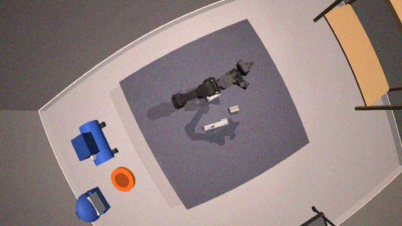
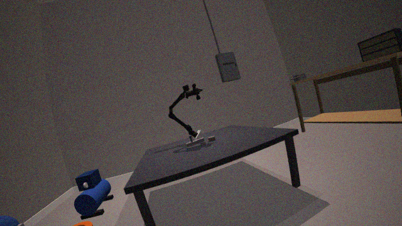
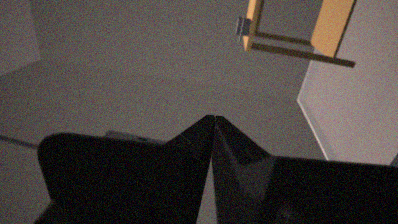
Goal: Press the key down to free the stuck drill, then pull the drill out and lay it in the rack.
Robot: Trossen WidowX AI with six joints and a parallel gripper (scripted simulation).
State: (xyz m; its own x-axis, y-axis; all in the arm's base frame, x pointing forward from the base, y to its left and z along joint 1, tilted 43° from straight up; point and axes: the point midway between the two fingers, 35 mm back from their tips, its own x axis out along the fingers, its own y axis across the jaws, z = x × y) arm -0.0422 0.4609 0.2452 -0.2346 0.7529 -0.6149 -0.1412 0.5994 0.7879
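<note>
The pincer [image 3: 214, 120] is clenched on nothing, raised high. Well below it lie a white bar [image 1: 216, 124], perhaps the rack, and a small tan block [image 1: 233, 108].

Raised arm, closed empty hand [image 3: 214, 120]

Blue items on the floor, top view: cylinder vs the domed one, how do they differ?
The blue cylinder is long, lies on its side on dark feet and carries a blue box. The blue dome is rounded, shorter, and carries a box with a grey face. Both are blue and flank the orange disc.
</note>
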